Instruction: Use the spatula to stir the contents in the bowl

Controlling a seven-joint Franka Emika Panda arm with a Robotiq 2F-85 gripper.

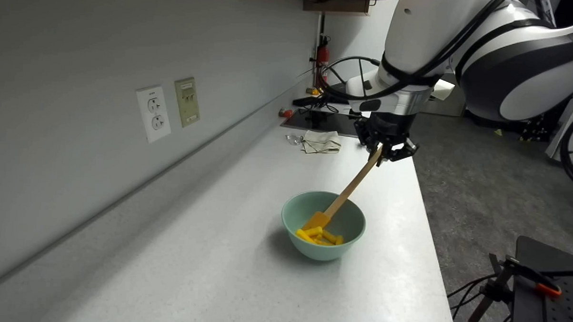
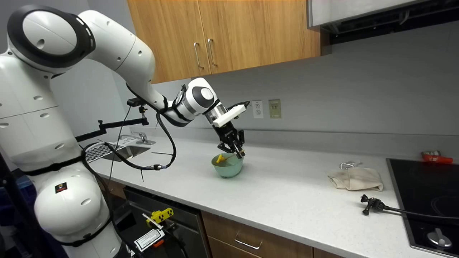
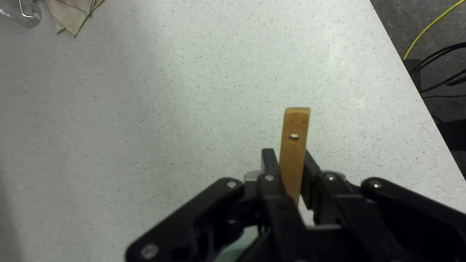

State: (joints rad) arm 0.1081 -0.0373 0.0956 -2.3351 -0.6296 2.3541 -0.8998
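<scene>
A robot arm [image 1: 485,68] looms upper right in an exterior view, a green bowl [image 1: 324,253] at lower center. The gripper [image 1: 376,156] clasps the spatula [image 1: 354,182] near its top, blade [image 1: 317,220] beside yellow pieces [image 1: 314,231] inside; a hard sweep could skid the unheld bowl.

Arm [image 2: 123,48] arched high | wrist [image 2: 203,96] tilted | gripper [image 3: 290,163] — slanting downward, fingers [image 3: 269,161] clamped — narrow gap between

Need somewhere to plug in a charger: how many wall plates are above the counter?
2, side by side on the wall: a white outlet plate and, just to its right in both exterior views, a beige plate. The robot arm may hide others.
</scene>
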